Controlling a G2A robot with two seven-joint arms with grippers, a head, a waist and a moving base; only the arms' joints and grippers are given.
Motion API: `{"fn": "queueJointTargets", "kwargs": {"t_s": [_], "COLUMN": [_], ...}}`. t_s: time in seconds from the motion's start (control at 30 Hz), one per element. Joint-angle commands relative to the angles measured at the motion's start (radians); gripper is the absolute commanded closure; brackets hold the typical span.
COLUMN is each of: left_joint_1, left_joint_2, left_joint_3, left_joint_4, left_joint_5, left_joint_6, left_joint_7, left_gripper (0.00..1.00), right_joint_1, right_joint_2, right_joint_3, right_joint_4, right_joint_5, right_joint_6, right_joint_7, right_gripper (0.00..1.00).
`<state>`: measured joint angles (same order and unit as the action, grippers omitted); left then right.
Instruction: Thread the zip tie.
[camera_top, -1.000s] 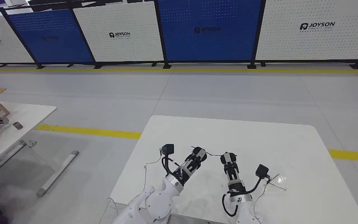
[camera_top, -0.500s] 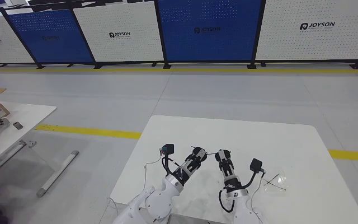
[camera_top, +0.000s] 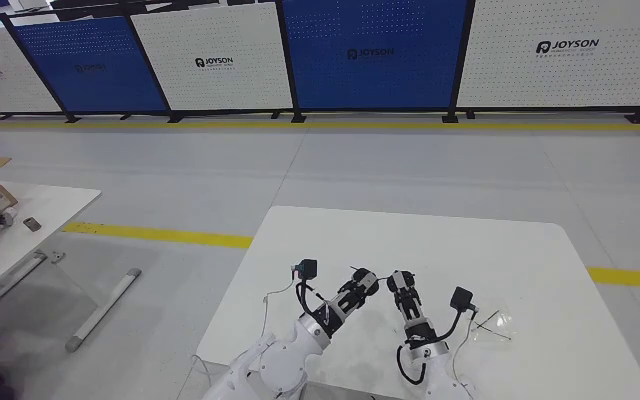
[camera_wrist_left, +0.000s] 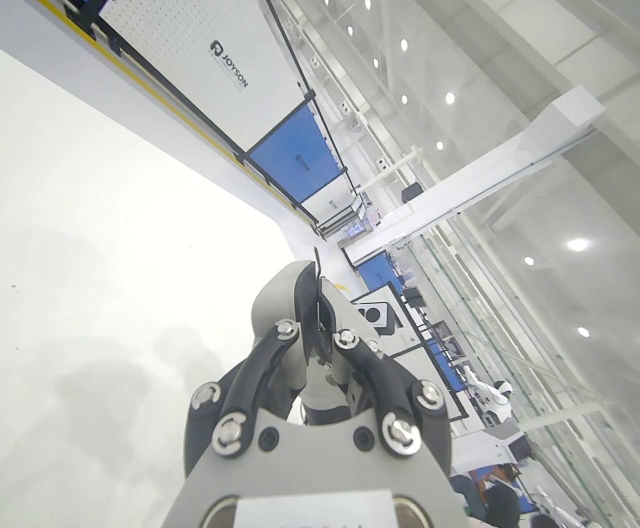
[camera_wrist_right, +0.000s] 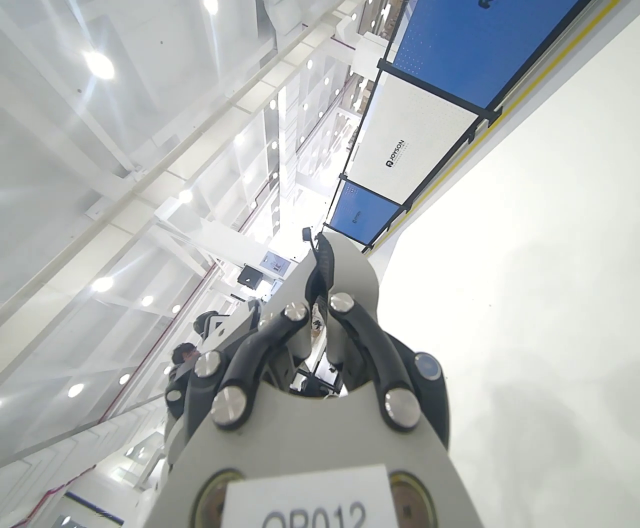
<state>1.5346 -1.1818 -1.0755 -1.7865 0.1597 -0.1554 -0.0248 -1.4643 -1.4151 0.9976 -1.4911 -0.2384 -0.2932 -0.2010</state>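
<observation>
Student: Grip on the zip tie (camera_wrist_right: 306, 233): how is it shared?

Tutor: Jaws of the left gripper (camera_wrist_left: 318, 290) close narrowly on the thin black strap, and a short tail end stands clear beyond them. Jaws of the right gripper (camera_wrist_right: 320, 257), just beside it at lower centre of the top view, pinch the strap likewise, with the square head free beyond them. Probable reason: both ends are exposed above the table (camera_top: 450, 240), so tail can meet head.

Student: Containers?

Tutor: One clear bag (camera_top: 497, 323), lower right of the top view, lies flat, apart from both grippers. Thin dark lines show inside, identity uncertain. Farther off, blue and white panels (camera_top: 370, 55) cross the upper frame.
</observation>
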Motion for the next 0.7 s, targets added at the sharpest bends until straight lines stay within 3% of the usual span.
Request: {"fn": "queueJointTargets", "kwargs": {"t_s": [0.0, 0.23, 0.43, 0.53, 0.57, 0.63, 0.67], "left_joint_1": [0.006, 0.001, -0.005, -0.006, -0.006, -0.006, -0.005], "left_joint_2": [0.0, -0.007, -0.012, -0.013, -0.013, -0.014, -0.015], "left_joint_3": [-0.006, 0.01, 0.023, 0.025, 0.026, 0.028, 0.028], "left_joint_4": [-0.002, 0.006, 0.01, 0.01, 0.01, 0.008, 0.007], "left_joint_5": [0.014, 0.084, 0.11, 0.113, 0.115, 0.119, 0.12], "left_joint_6": [0.014, 0.056, 0.082, 0.087, 0.087, 0.088, 0.088], "left_joint_7": [0.02, 0.087, 0.095, 0.092, 0.091, 0.091, 0.091], "left_gripper": [1.0, 1.0, 1.0, 0.96, 0.9, 0.95, 0.92], "right_joint_1": [-0.005, -0.026, -0.033, -0.034, -0.034, -0.033, -0.032], "right_joint_2": [0.0, 0.001, -0.001, -0.003, -0.003, -0.004, -0.005], "right_joint_3": [0.004, 0.02, 0.026, 0.028, 0.029, 0.029, 0.029], "right_joint_4": [-0.002, -0.017, -0.024, -0.024, -0.024, -0.021, -0.019], "right_joint_5": [-0.004, -0.03, -0.053, -0.063, -0.064, -0.066, -0.067], "right_joint_6": [-0.009, -0.018, -0.011, -0.007, -0.006, -0.004, -0.003], "right_joint_7": [0.001, -0.015, -0.034, -0.04, -0.041, -0.04, -0.04], "right_gripper": [1.0, 1.0, 1.0, 1.0, 1.0, 1.0, 1.0]}}
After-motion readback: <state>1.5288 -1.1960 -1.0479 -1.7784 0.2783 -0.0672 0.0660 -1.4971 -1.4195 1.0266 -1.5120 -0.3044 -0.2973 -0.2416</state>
